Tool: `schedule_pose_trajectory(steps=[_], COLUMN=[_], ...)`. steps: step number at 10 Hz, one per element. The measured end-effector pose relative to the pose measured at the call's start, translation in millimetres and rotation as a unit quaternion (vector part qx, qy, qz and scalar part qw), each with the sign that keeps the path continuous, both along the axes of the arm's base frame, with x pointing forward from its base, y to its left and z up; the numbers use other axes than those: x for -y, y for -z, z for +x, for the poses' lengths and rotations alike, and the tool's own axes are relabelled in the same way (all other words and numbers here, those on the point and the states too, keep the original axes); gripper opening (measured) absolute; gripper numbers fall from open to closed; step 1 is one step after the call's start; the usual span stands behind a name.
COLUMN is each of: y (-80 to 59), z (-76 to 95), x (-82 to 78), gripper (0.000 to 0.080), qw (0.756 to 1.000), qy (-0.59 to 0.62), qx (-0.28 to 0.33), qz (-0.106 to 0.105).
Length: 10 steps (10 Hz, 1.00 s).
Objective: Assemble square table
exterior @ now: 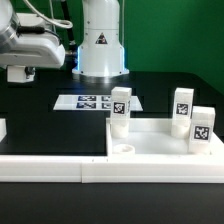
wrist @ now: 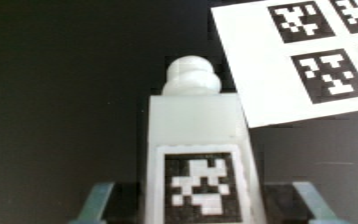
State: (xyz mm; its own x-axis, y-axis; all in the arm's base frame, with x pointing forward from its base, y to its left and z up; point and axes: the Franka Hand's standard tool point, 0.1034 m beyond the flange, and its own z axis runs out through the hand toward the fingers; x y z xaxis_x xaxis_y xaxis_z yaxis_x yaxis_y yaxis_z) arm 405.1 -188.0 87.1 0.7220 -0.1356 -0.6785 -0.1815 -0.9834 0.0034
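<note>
Straddling a small white plastic tagged leg [wrist: 201,150] lengthwise, the grey two-finger gripper [wrist: 201,205] hangs closed on it at the exterior view's upper left.

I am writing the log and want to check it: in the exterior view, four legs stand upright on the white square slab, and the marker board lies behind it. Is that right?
Almost. The exterior view shows only three legs upright on the slab, not four. The marker board does lie behind it.
</note>
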Motion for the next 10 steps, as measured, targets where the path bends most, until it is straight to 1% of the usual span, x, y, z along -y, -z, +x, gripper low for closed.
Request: schedule_pose_trajectory(steps=[1,2,3,4,5,6,7,8,9,10], y=[-0.9,-3.1,-15.4,-26.4,-37.6,-43.6,-41.2,-39.3,-39.2,-36.6], z=[2.7,9.0,26.2,47.6,68.9,97.4,98.6,102.5,107.9,106.4], x=[0.3,-3.6,-23.6,-41.2,-57.7,-66.7,-69.5,-68.5,-70.8,-72.9], gripper=[0.029,0.029,0.029,0.029,0.029,0.029,0.029,0.029,0.029,0.029], qw=[1.0,0.998,0.997,0.993,0.99,0.979,0.974,0.964,0.949,0.941], qy=[-0.003,0.0,0.016,0.018,0.029,0.011,0.003,0.002,-0.002,-0.003], qx=[0.024,0.053,0.072,0.102,0.119,0.174,0.202,0.244,0.296,0.32], qz=[-0.004,-0.016,-0.037,-0.053,-0.076,-0.102,-0.098,-0.103,-0.108,-0.11])
